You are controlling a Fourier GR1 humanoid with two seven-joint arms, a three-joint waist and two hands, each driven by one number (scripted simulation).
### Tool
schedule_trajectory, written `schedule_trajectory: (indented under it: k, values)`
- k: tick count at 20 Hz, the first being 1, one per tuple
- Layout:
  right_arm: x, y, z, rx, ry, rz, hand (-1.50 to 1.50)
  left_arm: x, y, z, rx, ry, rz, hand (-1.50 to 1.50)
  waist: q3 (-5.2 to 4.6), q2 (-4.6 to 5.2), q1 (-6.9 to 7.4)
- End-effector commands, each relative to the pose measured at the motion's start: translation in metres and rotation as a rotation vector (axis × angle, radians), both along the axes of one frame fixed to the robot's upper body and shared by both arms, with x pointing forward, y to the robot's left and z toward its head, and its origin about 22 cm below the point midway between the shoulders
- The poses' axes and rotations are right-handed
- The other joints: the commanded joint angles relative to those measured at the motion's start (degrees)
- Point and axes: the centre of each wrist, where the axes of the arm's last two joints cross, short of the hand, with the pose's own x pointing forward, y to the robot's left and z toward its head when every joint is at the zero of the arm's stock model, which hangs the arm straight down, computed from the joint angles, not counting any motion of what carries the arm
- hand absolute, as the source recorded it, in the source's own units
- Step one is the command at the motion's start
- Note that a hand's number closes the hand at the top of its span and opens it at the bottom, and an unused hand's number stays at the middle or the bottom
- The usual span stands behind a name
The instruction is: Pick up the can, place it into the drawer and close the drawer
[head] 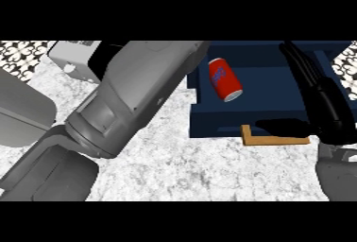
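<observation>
A red can point(225, 79) with a blue mark lies on its side inside the open dark blue drawer point(209, 124), toward its left half. My right hand point(327, 106) lies over the drawer's right side with its fingers straight, pointing to the far end. Its thumb point(282, 126) reaches left above the drawer's front wall, just over the tan handle point(273, 140). That hand is open, holds nothing, and sits well right of the can. My left forearm point(132, 104) crosses the view from lower left to the top edge; its hand does not show.
A white and black appliance point(75, 56) stands at the back left, partly behind the left forearm. The marbled counter point(195, 165) spreads in front of the drawer. A grey rounded shape point(21, 113) sits at the left edge.
</observation>
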Motion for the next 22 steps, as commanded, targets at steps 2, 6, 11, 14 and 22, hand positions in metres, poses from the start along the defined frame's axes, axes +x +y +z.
schedule_trajectory:
  k: [2, 6, 11, 14, 22]
  values:
    - [0.035, 0.019, -0.015, -0.156, 0.002, -0.04, -1.5, 0.004, 0.007, 0.001, 0.002, 0.011, -0.008, -1.5, -0.06, -0.38, 1.5]
    - [0.057, 0.019, -0.049, -0.206, 0.003, -0.045, -1.5, 0.008, 0.018, -0.017, -0.012, 0.018, -0.013, -1.5, -0.03, -0.32, 1.85]
    - [0.08, 0.039, -0.069, -0.241, 0.0, -0.056, -1.5, 0.01, 0.028, 0.022, -0.012, 0.008, 0.021, -1.5, -0.05, -0.84, 2.52]
    - [0.093, 0.019, -0.085, -0.24, -0.01, -0.114, -1.5, 0.013, 0.042, 0.011, 0.001, -0.002, 0.045, -1.5, -0.05, -1.0, 3.35]
    - [0.131, 0.038, -0.08, -0.265, -0.107, -0.225, -1.5, 0.019, 0.074, 0.002, -0.002, 0.021, 0.024, -1.5, -0.06, -0.73, 4.61]
